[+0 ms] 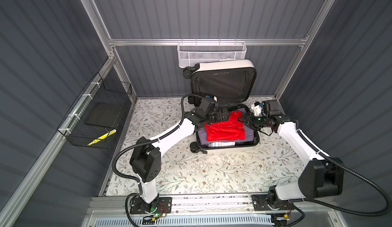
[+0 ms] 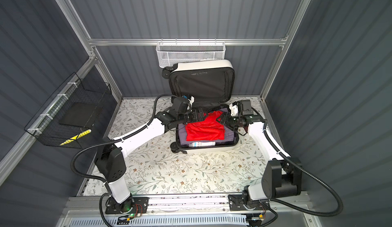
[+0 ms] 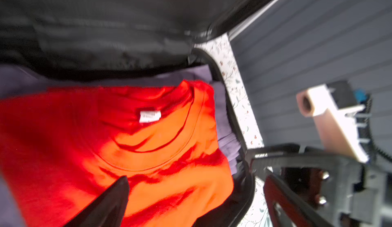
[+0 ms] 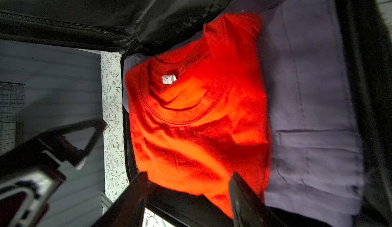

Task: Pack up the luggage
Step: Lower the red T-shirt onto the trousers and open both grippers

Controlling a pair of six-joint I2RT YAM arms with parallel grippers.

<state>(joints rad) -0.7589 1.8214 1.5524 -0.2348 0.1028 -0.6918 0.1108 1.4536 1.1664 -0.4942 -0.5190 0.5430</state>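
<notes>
Counting left to right for you: one black wire basket (image 1: pixel 95 117) on the left wall, with one dark pad and one yellow-black striped piece in it. Your left gripper (image 1: pixel 229 117) hangs at the shirt's far-left corner, jaws spread wide and gripping nothing. One luggage (image 1: pixel 229 149) sits mid-table toward the far side, with its lid standing up just under one white mesh basket (image 1: pixel 212 54). Inside it there's one red shirt (image 1: pixel 226 129) on top of one purple garment (image 1: pixel 251 134). Your right gripper (image 1: pixel 242 119) is over the far-right corner, fingers (image 4: pixel 131 198) apart and holding nothing.
</notes>
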